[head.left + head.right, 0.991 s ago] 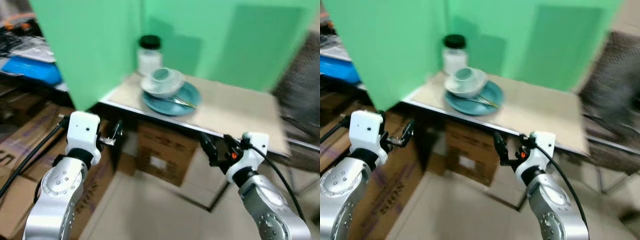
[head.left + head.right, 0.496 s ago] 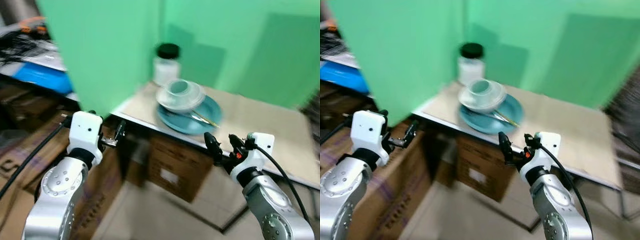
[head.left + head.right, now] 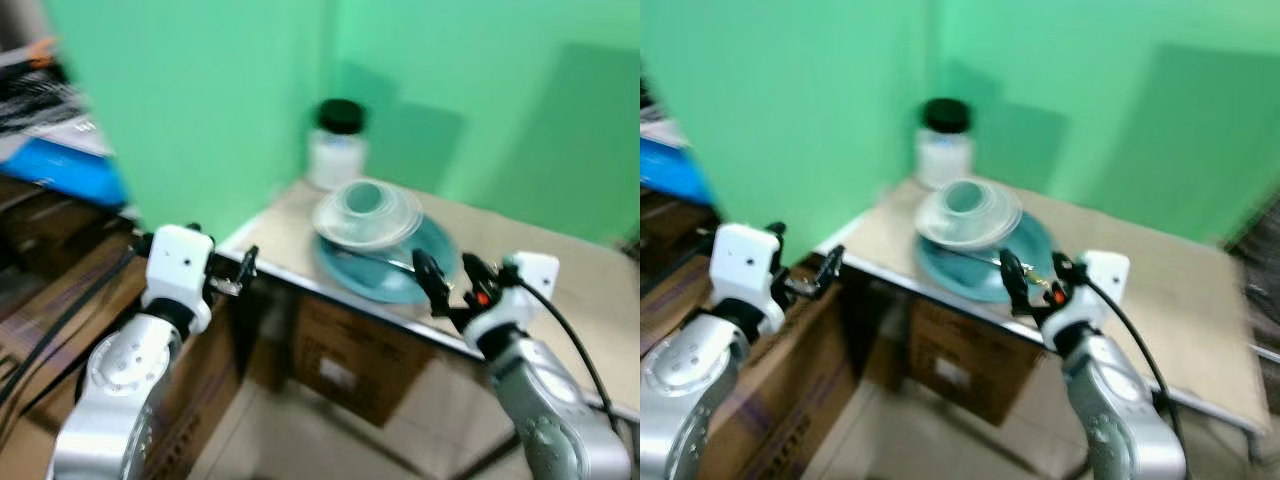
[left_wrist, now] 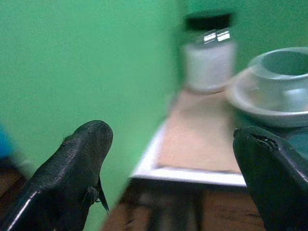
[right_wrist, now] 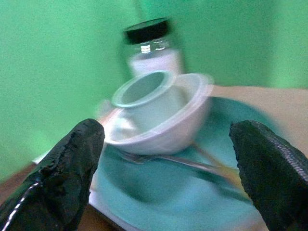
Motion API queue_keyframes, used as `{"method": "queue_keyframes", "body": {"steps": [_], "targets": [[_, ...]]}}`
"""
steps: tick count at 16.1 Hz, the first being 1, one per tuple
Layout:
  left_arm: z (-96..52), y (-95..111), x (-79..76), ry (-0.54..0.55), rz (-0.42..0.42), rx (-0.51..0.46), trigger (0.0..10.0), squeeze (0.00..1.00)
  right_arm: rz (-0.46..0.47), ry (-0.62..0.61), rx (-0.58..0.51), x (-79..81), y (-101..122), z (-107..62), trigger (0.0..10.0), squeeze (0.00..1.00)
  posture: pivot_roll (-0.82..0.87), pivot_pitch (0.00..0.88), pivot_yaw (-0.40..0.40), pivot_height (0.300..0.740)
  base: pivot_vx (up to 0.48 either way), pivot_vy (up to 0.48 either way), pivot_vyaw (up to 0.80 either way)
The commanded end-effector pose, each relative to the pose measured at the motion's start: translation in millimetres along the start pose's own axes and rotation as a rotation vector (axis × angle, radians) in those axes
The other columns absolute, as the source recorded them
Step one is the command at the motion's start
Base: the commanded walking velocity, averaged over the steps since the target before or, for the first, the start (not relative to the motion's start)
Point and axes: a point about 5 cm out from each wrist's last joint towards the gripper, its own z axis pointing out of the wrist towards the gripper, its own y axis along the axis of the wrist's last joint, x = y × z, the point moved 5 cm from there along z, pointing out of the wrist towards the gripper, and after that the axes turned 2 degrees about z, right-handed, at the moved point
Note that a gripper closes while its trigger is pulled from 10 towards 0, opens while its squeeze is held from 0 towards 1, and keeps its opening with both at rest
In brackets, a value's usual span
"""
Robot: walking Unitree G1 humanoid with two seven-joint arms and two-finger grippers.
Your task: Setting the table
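Dishes stacked just ahead of right claw [image 3: 1032, 280]: cup [image 5: 147, 96] in white bowl [image 5: 166, 130] on teal plate [image 3: 385, 275], bench [image 3: 1140, 290] corner. Both claws open, empty; left claw [image 3: 235, 272] short of bench edge. Approach phase, I'd say. Next: close in, unstack.

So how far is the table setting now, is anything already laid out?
Nothing looks laid out yet. The white bowl with a cup inside sits stacked on the teal plate, a fork beside it, a jar behind. In hand: both pincers are open and hold nothing, the right pincer near the plate, the left pincer before the table edge. Left: unstacking and placing everything.
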Motion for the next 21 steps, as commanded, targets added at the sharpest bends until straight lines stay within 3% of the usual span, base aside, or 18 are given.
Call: {"method": "queue_keyframes", "body": {"steps": [1,3,6,12,18,21], "targets": [[2.1,5,-3.2,-0.015,0.000,-0.018,10.0,0.00,-0.020,0.002,-0.028,-2.7,9,-0.2,10.0,0.00,0.11,0.000,-0.070,0.740,0.337,0.000,0.00],[5.4,5,-8.5,-0.039,-0.002,-0.026,10.0,0.00,-0.022,-0.006,-0.038,-5.9,12,0.2,10.0,0.00,0.10,0.000,-0.070,0.740,0.339,0.000,0.00],[10.7,6,-10.6,-0.050,-0.005,-0.033,10.0,0.00,-0.018,0.007,-0.056,-4.9,18,-0.4,10.0,0.00,0.09,0.000,-0.067,0.740,0.337,0.000,-0.80],[21.8,12,-20.3,-0.096,-0.012,-0.074,10.0,0.00,0.011,-0.040,-0.091,-18.0,29,-6.1,10.0,0.00,0.04,0.000,-0.048,0.740,0.314,0.000,-0.58],[23.3,25,0.3,-0.007,-0.022,-0.135,10.0,0.00,0.078,0.060,-0.044,-12.4,30,2.8,10.0,0.00,0.05,0.000,-0.082,0.740,0.000,0.000,0.00],[20.9,24,12.3,0.026,-0.052,-0.125,10.0,0.00,0.118,0.173,0.015,-3.3,30,14.4,10.0,0.00,0.07,0.000,-0.109,0.740,0.000,0.000,0.00]]}}
